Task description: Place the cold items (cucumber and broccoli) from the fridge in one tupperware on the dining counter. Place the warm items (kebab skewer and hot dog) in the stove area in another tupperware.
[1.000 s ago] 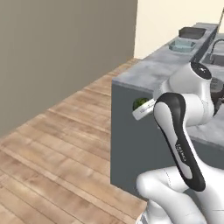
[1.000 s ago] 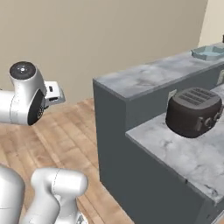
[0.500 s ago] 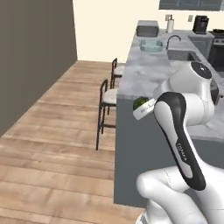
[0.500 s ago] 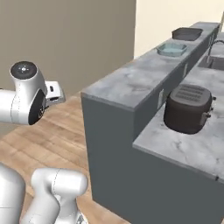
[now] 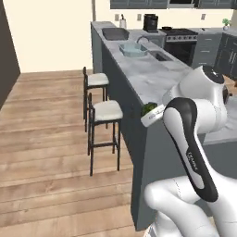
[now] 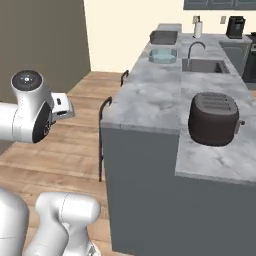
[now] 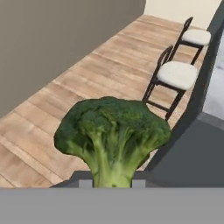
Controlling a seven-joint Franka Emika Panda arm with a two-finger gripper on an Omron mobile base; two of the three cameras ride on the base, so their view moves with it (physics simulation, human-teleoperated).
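One broccoli (image 7: 111, 135) head sits pinched by its stalk in the gripper (image 7: 113, 183), carried above the wood floor (image 7: 65, 92) beside the grey counter (image 5: 152, 83), near two stools (image 7: 177, 75).

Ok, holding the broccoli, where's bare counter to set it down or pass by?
Bare marble lies between the toaster and the clear tupperware, left of the sink. The far end is crowded: dark tray, tupperware, faucet. The gripper holds the broccoli.
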